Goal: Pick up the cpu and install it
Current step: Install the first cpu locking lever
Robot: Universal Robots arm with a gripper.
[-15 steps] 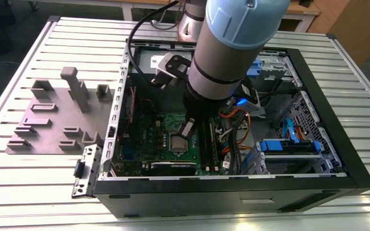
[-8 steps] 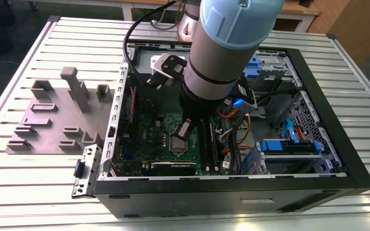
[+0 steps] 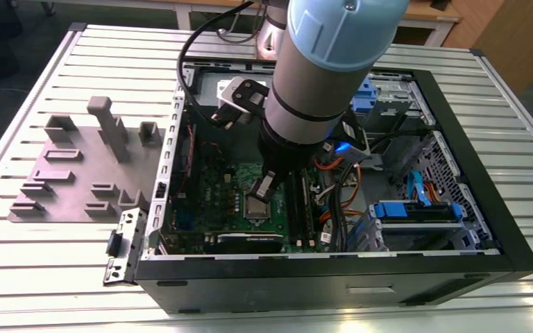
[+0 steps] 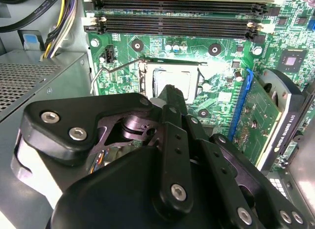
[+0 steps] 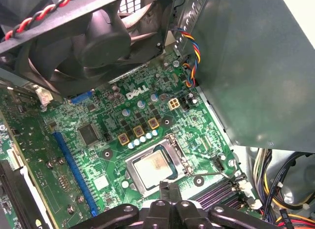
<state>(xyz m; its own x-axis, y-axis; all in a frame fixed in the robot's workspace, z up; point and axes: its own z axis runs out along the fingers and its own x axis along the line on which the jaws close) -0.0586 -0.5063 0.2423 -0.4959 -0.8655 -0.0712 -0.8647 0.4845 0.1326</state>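
The cpu (image 5: 152,168) lies flat in the socket of the green motherboard (image 5: 103,140), its silvery top facing up. In the second wrist view the cpu (image 4: 189,80) shows beside the socket's thin wire lever (image 4: 110,69), which is swung out. My gripper (image 5: 170,187) hovers right at the socket's edge, fingers pressed together with nothing visible between them. Its black fingers (image 4: 172,103) cover part of the socket. In the exterior view my gripper (image 3: 263,191) reaches down into the open computer case (image 3: 452,229), just above the cpu (image 3: 259,208).
A black fan (image 5: 98,42) and a grey metal wall (image 5: 256,66) stand close to the socket. Memory slots (image 4: 177,24) run along one side, a grey perforated box (image 4: 29,81) along another. Cable bundles (image 3: 336,187) cross the case. A grey fixture (image 3: 81,166) sits on the table at the exterior view's left.
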